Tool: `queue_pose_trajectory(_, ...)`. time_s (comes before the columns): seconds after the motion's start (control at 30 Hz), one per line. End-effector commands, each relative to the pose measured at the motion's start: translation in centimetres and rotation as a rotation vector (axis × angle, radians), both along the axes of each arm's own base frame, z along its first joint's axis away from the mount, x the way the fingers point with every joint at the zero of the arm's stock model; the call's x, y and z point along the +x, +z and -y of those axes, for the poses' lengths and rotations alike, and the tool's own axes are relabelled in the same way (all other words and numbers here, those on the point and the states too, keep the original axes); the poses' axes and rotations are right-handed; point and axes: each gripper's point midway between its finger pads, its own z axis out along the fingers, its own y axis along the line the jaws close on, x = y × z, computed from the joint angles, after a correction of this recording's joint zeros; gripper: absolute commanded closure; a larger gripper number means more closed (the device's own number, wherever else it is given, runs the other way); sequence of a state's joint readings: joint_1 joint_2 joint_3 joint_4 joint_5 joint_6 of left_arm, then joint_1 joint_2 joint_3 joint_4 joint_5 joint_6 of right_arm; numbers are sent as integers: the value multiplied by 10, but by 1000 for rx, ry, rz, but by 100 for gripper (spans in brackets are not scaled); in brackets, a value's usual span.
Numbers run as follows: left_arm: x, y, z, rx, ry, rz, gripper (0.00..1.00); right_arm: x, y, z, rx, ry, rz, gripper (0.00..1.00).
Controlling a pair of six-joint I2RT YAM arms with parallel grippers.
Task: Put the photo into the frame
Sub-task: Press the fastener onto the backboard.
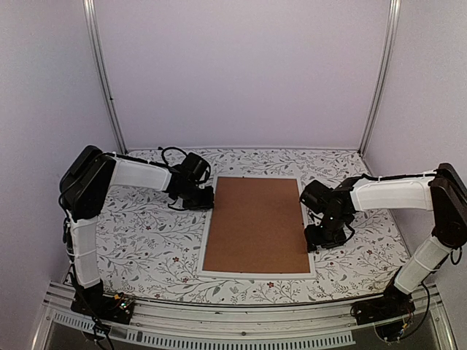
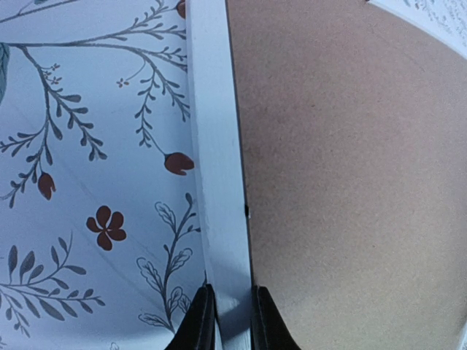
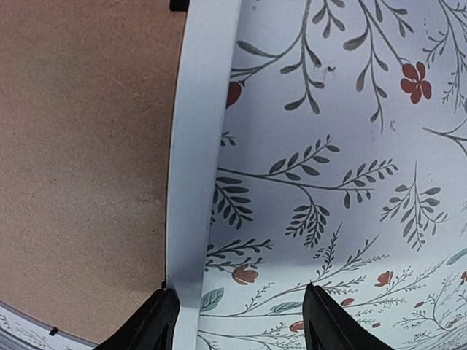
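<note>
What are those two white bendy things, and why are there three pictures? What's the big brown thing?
Those are two robot arms, the left arm and the right arm, bolted at the table's near edge. The wide picture comes from a camera above them. The two close-ups come from a small camera on each wrist. On the flowery tablecloth lies a picture frame with a white rim. The brown thing is the backing board sitting in it. Each arm ends in a pincer with two fingers. The left pincer seems to pinch the frame's left rim. The right pincer is open beside the right rim, holding nothing. No photo shows anywhere.
</note>
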State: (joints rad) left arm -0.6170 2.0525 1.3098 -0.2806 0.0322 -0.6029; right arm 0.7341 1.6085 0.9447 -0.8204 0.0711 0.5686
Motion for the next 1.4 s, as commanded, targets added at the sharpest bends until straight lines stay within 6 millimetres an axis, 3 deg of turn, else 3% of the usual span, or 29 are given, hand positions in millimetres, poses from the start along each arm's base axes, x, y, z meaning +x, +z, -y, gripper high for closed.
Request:
queue_pose_trajectory(0.0, -19, -9, 0, 21, -35, -47, 100, 1, -6, 3, -21, -9, 4, 37)
queue_pose_trajectory(0.57, -20, -11, -1, 28, -38, -50, 100, 7, 4, 9, 4, -29, 29, 37)
queue_pose_trajectory(1.03, -21, -13, -2, 29, -37, -52, 100, 4, -10, 10, -10, -27, -6, 37)
queue_pose_trajectory(1.37, -22, -14, -2, 26, -36, -55, 100, 0, -15, -4, 0, -6, -20, 37)
